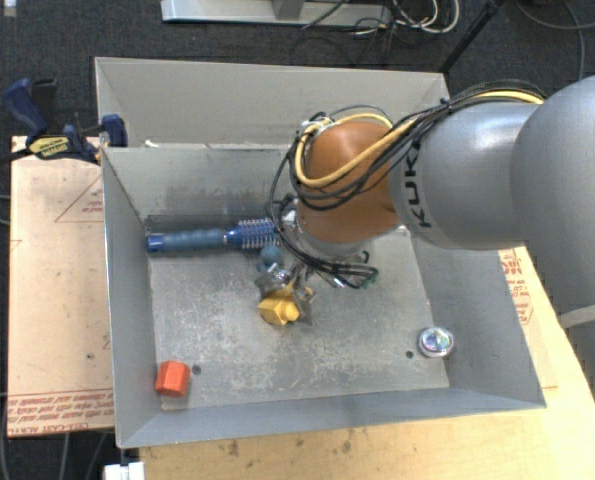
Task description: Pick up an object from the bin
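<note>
Your gripper [285, 286] hangs low in the middle of the bin [357, 373], tucked under the orange wrist cover [342, 183]. What counts here is the small yellow lump [279, 311] lying directly on the gripper's near side. It is so close that it may be touching the tip, though this angle doesn't settle that. The lump is stubby with no clear long axis, so I'd judge the approach direction matters little. The gap to close is a short drop towards the near side, not a sideways reach.

Whether the gripper is released or clenched cannot be told, because the cover and its cables [337, 273] hide the working end. Nothing can be seen held in it, so treat the yellow lump as not yet grasped.

One neighbour needs watching — the blue hairbrush [212, 238]. It lies left to right along the far side of the floor, with its bristled head pointing right and ending just beside the gripper on the far-left side. If you drift away from the near side, you are likely to nudge that head instead.

The other things are well apart from the action. An orange block [173, 378] sits in the near-left corner, and a small shiny round piece [435, 342] lies towards the near right.
</note>
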Tool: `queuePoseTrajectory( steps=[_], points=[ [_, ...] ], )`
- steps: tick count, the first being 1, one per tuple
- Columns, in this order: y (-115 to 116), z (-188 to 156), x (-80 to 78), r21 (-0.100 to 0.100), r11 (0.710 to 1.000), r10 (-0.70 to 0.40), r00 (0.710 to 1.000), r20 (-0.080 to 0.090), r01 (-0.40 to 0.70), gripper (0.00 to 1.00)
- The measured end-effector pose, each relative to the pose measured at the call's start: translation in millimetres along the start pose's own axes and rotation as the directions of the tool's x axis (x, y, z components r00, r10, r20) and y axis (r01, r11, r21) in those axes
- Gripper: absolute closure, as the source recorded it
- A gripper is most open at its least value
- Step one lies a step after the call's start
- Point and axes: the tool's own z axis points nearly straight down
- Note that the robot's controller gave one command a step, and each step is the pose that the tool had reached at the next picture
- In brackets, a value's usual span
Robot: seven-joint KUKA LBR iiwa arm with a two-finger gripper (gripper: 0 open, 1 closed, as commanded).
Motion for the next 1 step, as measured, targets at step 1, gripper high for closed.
queuePoseTrajectory(
  steps=[1],
  points=[
    [37.8, -265.2, -17.0, 0.006, 0.996, -0.086, 0.996, 0.007, 0.086, 1.0]
  ],
)
